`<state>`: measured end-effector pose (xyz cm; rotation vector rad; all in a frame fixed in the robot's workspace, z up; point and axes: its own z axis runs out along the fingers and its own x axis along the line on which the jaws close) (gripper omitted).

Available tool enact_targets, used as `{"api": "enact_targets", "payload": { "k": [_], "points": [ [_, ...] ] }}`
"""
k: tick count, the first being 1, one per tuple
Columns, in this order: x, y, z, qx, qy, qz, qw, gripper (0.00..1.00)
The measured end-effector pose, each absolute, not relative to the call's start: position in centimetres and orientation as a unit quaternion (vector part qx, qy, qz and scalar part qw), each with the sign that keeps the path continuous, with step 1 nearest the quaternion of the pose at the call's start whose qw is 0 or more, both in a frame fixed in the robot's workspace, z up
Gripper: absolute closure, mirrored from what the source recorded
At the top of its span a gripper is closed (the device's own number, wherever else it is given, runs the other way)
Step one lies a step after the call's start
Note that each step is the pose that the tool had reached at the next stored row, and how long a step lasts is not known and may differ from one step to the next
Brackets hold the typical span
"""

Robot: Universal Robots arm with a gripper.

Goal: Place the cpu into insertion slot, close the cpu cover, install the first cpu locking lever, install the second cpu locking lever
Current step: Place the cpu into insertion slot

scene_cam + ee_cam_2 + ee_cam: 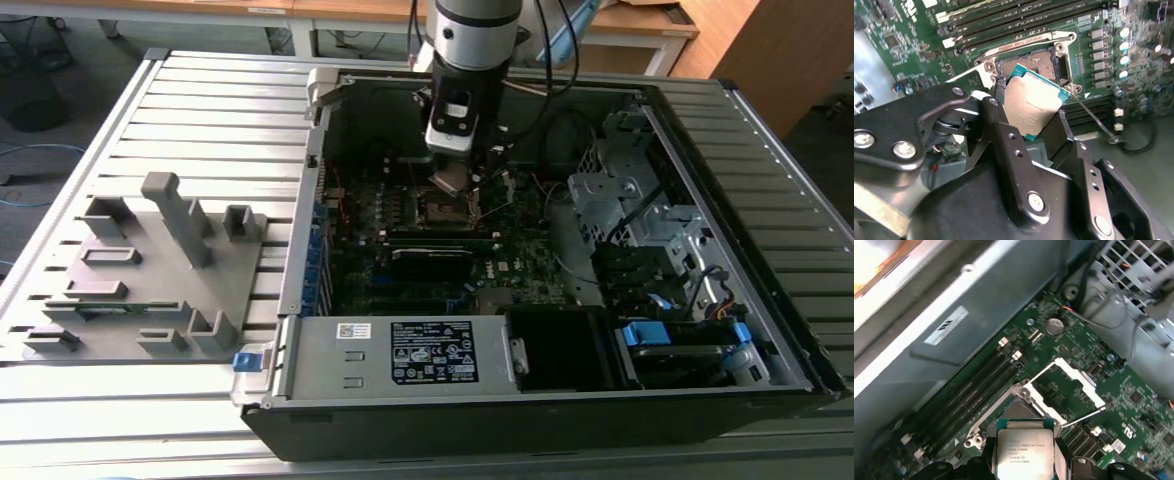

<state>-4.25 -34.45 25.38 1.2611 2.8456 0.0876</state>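
Over the motherboard (pixel 1134 395), the hand (pixel 1031 102) clamps the cpu (pixel 1025 452) by its edges above the insertion slot (pixel 1036 62).

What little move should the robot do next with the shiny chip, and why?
Probably turn the cpu to square it with the insertion slot before lowering it. The gripper holds it in its jaws over the open insertion slot, not yet seated, and the cpu cover is flipped open.

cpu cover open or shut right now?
Open. In the first wrist view the cpu cover is swung back off the insertion slot, board visible through its window; the cpu is held in the gripper, not seated.
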Motion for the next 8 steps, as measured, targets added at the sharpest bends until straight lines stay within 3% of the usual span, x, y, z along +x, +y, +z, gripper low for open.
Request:
{"api": "enact_targets", "payload": {
  "k": [8],
  "points": [
    [-4.24,-34.45,24.83,0.470,0.882,0.027,0.016,0.46]
  ]
}}
